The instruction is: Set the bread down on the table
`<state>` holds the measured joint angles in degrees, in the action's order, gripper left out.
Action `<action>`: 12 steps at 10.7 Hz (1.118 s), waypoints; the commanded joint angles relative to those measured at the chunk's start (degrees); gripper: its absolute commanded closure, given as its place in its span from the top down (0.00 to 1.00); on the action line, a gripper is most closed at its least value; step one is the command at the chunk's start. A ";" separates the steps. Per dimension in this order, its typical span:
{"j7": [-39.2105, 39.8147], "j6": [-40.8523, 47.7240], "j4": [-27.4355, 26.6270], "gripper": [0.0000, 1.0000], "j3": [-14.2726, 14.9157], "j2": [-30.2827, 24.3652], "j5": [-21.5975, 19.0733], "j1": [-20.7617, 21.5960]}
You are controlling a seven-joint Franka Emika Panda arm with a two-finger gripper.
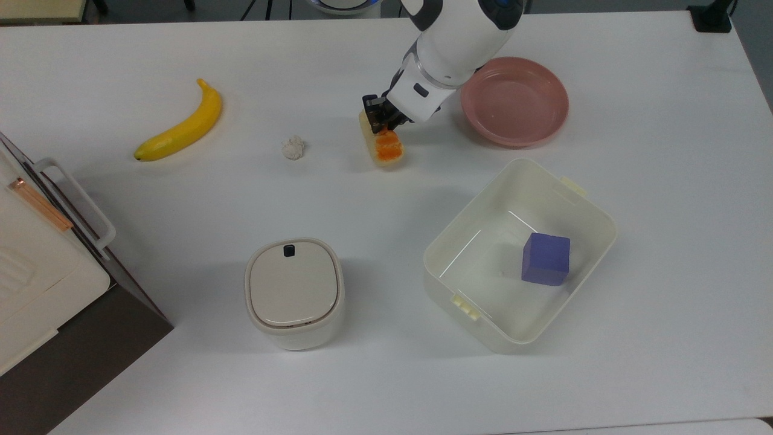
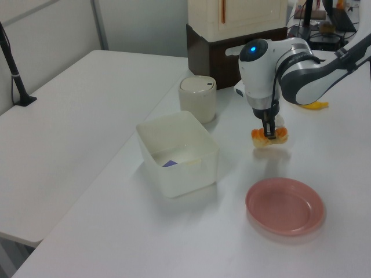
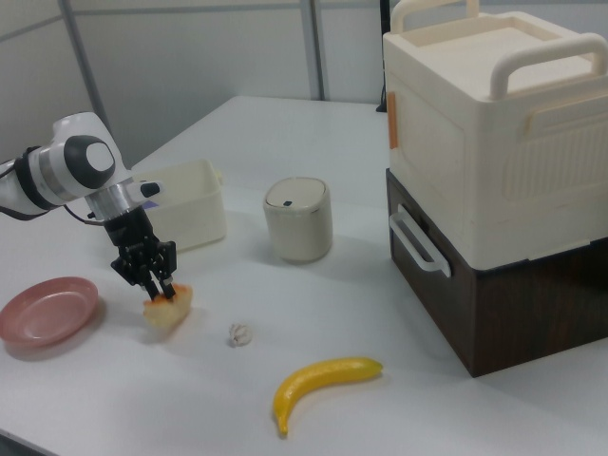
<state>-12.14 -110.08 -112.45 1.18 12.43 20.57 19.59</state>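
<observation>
The bread (image 1: 388,148), a small loaf with cream sides and an orange-brown top, is pinched at its far end by my gripper (image 1: 380,124), which is starting to open. It hangs tilted, low over the white table (image 1: 664,181), left of the pink plate (image 1: 515,101) in the top view. In the left view the bread (image 2: 269,137) casts a shadow on the table just below it, under the gripper (image 2: 268,132). The right view has the gripper (image 3: 157,285) and bread (image 3: 169,309) between the plate (image 3: 46,310) and a white wad.
A cream bin (image 1: 580,199) holding a purple cube (image 1: 546,258) stands near the bread. A lidded canister (image 1: 294,292), a white wad (image 1: 293,147), a banana (image 1: 181,124) and a large cream-and-brown box (image 1: 36,278) lie toward the top view's left.
</observation>
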 commanded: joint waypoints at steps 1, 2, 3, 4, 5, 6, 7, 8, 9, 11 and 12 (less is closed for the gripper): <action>-1.82 2.33 3.10 1.00 2.67 -1.36 -1.05 0.80; -4.62 2.07 5.73 1.00 4.17 -1.53 -2.28 0.80; -5.43 2.33 9.15 1.00 5.92 -1.62 -2.73 0.72; -5.01 4.16 11.62 1.00 8.64 -2.58 -4.21 0.72; -4.65 5.92 13.90 1.00 11.19 -3.72 -6.92 0.80; -3.17 8.37 15.84 1.00 14.00 -5.30 -9.04 0.98; -0.90 12.66 19.78 1.00 16.03 -5.49 -11.50 0.72; 3.83 16.79 22.60 1.00 18.31 -5.49 -14.22 0.37; 8.57 18.92 24.63 1.00 21.03 -5.75 -17.46 0.19; 9.41 18.86 26.14 1.00 23.52 -6.72 -22.23 0.28; 9.41 18.42 25.71 1.00 23.43 -7.16 -22.16 0.36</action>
<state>-3.79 -92.69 -87.48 23.82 5.83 0.35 19.06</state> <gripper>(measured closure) 0.000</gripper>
